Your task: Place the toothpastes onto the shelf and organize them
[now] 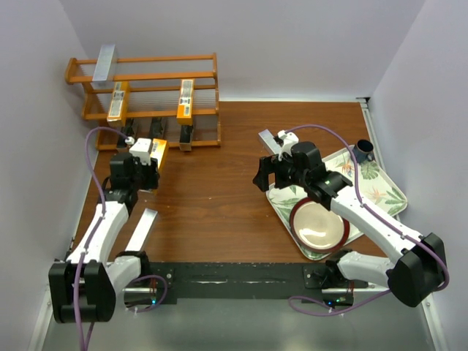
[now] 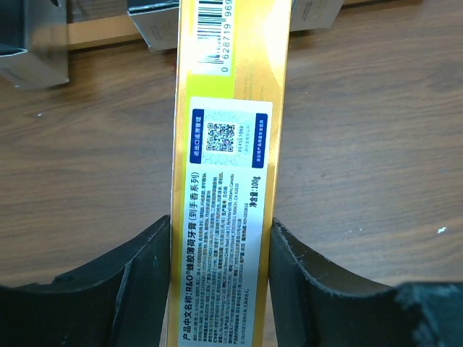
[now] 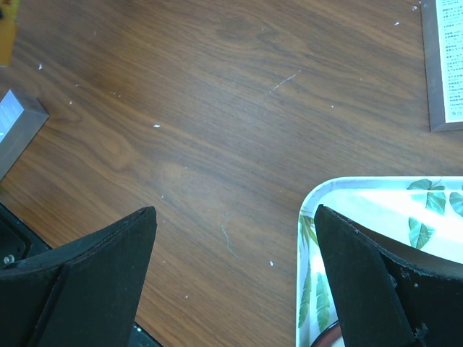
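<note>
My left gripper (image 2: 221, 242) is shut on a gold-and-white toothpaste carton (image 2: 230, 137), its black fingers (image 2: 145, 267) pressed to both long sides. From above, this gripper (image 1: 150, 162) holds the carton (image 1: 159, 151) just in front of the orange wooden shelf (image 1: 146, 60). The shelf carries one silver carton (image 1: 106, 62) on top, two orange ones (image 1: 118, 101) (image 1: 186, 99) on the middle tier and black cartons (image 1: 186, 136) low down. A silver carton (image 1: 141, 229) lies by the left arm, another (image 1: 270, 141) near my right gripper (image 1: 263, 178). The right gripper (image 3: 235, 217) is open over bare wood.
A leaf-patterned tray (image 1: 387, 191) at the right holds a red-rimmed bowl (image 1: 318, 225) and a dark cup (image 1: 364, 150). Its corner (image 3: 312, 204) lies under my right finger. Walls close in on the left, back and right. Black carton ends (image 2: 29, 43) stand ahead of the held carton.
</note>
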{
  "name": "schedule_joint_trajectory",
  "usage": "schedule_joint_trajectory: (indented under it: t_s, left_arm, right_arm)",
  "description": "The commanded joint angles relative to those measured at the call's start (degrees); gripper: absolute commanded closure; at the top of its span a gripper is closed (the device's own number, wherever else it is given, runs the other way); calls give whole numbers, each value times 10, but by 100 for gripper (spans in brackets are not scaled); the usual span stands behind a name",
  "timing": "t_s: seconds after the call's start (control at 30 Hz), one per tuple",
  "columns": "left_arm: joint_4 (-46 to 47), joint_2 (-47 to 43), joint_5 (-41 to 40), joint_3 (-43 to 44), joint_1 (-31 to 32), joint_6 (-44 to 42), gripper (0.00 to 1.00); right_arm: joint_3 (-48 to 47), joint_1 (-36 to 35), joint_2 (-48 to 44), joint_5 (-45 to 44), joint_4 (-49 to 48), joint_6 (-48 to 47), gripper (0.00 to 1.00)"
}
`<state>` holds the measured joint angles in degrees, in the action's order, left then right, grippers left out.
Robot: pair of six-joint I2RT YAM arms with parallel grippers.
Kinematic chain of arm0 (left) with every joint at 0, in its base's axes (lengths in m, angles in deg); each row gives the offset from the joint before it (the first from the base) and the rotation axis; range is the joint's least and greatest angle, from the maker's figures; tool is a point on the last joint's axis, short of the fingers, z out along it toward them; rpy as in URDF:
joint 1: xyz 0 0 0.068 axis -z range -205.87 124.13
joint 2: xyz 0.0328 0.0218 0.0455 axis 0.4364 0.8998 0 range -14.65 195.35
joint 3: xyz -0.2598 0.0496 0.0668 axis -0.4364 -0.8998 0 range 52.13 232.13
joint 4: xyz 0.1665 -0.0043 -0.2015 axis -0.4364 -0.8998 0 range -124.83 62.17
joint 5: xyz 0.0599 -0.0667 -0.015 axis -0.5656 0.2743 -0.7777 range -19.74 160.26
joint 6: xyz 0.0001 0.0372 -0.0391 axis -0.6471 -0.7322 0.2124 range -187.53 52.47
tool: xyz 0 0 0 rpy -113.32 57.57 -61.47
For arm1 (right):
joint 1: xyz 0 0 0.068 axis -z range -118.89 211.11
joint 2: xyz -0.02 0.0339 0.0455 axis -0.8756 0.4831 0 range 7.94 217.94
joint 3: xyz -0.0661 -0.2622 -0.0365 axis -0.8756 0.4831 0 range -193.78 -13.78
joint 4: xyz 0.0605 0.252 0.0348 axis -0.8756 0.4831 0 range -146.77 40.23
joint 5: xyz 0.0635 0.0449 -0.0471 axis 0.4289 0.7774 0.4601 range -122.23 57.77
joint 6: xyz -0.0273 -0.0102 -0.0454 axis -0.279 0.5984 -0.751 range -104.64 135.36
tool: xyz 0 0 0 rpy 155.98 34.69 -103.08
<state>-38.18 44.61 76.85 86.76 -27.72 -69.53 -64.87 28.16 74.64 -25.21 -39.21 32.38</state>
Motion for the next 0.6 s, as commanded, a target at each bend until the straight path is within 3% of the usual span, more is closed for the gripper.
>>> schedule_joint_trajectory:
  t_s: [0.0, 0.23, 0.57]
  left_arm:
    - [-26, -33, -13, 43, 1, 16, 71]
    - [-127, -7, -37, 147, 2, 36, 68]
    - [-171, 190, -15, 414, 1, 53, 68]
  right_arm:
    - [-7, -2, 0, -3, -4, -8, 5]
    - [-9, -2, 6, 2, -2, -8, 5]
    - [-9, -1, 9, -1, 3, -9, 5]
